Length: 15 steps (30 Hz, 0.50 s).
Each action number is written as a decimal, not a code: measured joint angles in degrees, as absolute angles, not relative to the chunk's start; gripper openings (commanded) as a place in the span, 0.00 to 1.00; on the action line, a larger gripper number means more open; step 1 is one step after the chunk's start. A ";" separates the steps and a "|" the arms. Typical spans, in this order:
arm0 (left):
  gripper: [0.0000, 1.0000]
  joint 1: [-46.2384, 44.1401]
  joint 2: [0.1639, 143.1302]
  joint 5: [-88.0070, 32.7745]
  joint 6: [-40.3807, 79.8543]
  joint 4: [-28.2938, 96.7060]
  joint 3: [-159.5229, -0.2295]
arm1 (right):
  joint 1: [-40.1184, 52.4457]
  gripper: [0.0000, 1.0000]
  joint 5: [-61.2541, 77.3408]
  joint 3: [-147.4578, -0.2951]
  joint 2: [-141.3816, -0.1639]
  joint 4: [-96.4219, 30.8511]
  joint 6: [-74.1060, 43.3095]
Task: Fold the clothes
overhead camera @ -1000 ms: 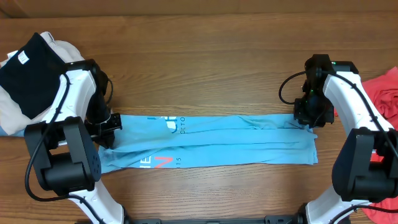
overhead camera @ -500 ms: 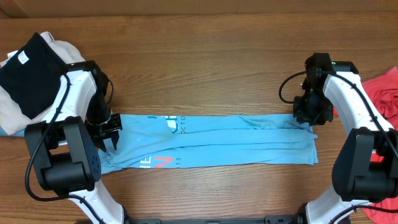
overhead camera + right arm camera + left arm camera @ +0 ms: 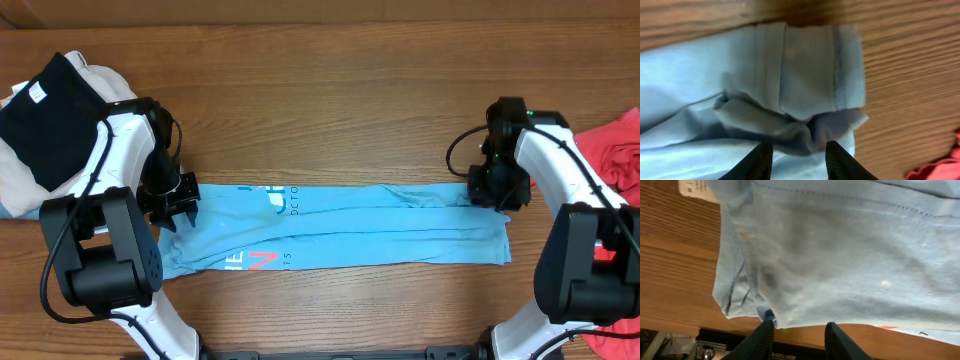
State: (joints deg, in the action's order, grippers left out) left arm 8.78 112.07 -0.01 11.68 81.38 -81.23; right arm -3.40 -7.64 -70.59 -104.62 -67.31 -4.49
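1. Currently, the sky-blue T-shirt [image 3: 350,235] lies flat on the table [image 3: 330,90] as a long narrow band. Its sides are folded in lengthwise, and the lettering [image 3: 262,262] shows near its left end.
2. The left gripper [image 3: 180,196] hangs over the shirt's left end and the right gripper [image 3: 492,192] over its right end. One sits at each end, most likely because the band was stretched and laid down between them.
3. Both sets of jaws stand parted with nothing between them. In the wrist views the cloth lies beneath them, a stitched hem at the left end and a bunched fold at the right. Whether the left gripper brushes the hem is hard to tell from that angle.
4. The coral-red T-shirt [image 3: 615,155] waits crumpled beyond the blue shirt's right end. A dark-and-cream pile [image 3: 45,120] sits beyond its left end, which leaves the fold some room.
5. A second ago both grippers sat higher over the shirt's ends with their jaws nearer shut. They have since opened, and the left one has drifted toward the shirt's far edge. The shirt itself has barely shifted.
6. By this layout, the lengthwise fold looks finished and a crosswise fold comes next.
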 measured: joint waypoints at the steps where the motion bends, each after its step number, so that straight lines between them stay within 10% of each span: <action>1: 0.36 8.78 112.07 -0.21 11.68 81.36 -81.23 | -3.40 0.37 -7.62 -69.87 -104.62 -66.74 -4.51; 5: 0.37 8.78 112.07 -0.45 11.68 81.30 -81.23 | -3.40 0.04 -7.55 -68.01 -104.62 -65.60 -4.10; 15: 0.37 8.78 112.07 -0.71 11.68 81.10 -81.23 | -3.40 0.23 -7.42 -67.83 -104.62 -72.34 -5.85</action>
